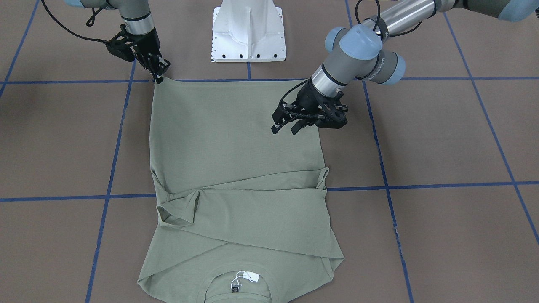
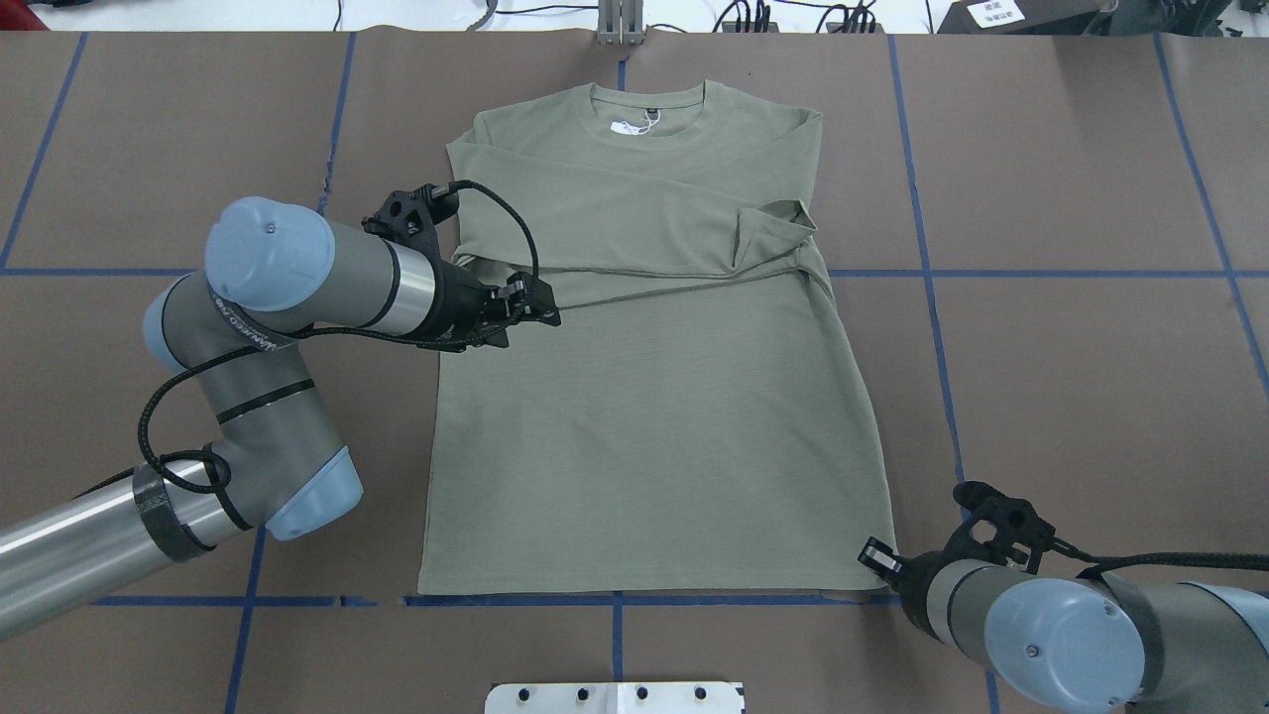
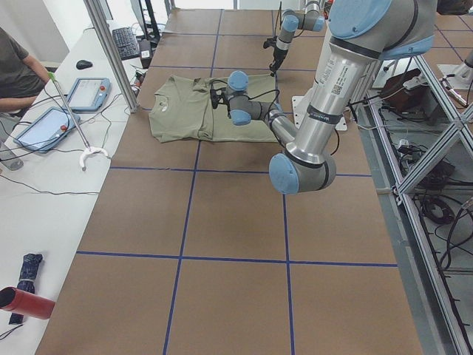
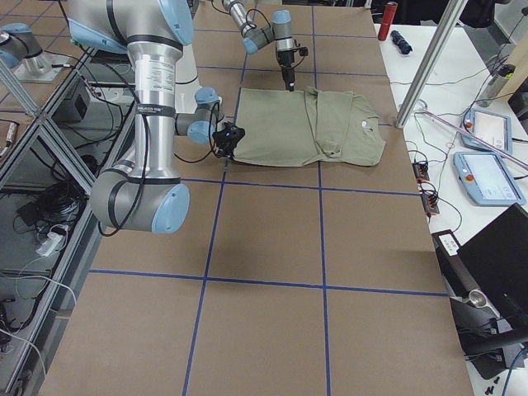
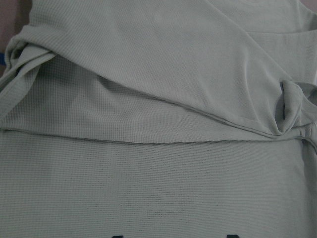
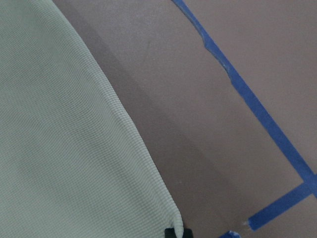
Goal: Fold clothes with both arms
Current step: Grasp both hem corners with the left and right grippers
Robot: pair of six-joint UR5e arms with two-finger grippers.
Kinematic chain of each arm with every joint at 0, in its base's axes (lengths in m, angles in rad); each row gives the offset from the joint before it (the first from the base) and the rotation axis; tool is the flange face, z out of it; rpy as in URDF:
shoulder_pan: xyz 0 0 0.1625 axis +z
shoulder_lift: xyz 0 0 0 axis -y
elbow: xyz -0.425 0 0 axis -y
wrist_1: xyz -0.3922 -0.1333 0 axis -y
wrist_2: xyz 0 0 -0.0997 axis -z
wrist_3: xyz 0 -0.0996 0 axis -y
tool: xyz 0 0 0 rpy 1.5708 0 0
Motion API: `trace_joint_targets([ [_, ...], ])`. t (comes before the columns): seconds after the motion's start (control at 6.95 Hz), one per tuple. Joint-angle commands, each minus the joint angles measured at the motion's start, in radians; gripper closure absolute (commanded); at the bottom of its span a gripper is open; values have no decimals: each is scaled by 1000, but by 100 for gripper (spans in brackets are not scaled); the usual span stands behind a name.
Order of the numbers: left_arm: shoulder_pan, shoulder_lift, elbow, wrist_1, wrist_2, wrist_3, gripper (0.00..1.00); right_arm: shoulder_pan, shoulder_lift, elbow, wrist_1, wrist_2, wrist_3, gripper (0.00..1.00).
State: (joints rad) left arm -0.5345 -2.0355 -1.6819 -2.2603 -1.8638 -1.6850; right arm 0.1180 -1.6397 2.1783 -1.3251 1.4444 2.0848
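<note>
The sage-green shirt (image 1: 236, 139) lies flat on the brown table, both sleeves folded across the chest and the collar with its white tag (image 2: 625, 126) at the far side from me. My left gripper (image 1: 284, 130) is open and empty, close over the shirt's left edge just below the folded sleeves (image 2: 547, 315); its wrist view shows the sleeve folds (image 5: 148, 99) and the flat shirt body below them. My right gripper (image 1: 159, 78) is at the shirt's near right hem corner (image 2: 876, 557). In the right wrist view its fingertips (image 6: 171, 232) are closed on that corner (image 6: 158, 203).
The white pedestal base (image 1: 248, 33) stands at my edge of the table. Blue tape lines (image 2: 932, 273) grid the brown surface. In the left side view a side table holds tablets (image 3: 87, 92), with a person (image 3: 18, 63) and a metal pole (image 3: 111, 52) beside it.
</note>
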Motion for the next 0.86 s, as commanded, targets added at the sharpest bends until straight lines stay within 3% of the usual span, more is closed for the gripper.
trace_joint_targets([
  [0.0,175,171,-254,242,159,-61,27,-1,-21,29,-14,7,0,100],
  [0.14,300,316,-342,245,261,-115,27,0,-25,37,-14,11,0,100],
  [0.29,392,360,-375,252,338,-192,28,-1,-32,37,-14,13,1,100],
  [0.72,413,344,-364,317,341,-223,28,-1,-34,38,-14,11,1,100],
])
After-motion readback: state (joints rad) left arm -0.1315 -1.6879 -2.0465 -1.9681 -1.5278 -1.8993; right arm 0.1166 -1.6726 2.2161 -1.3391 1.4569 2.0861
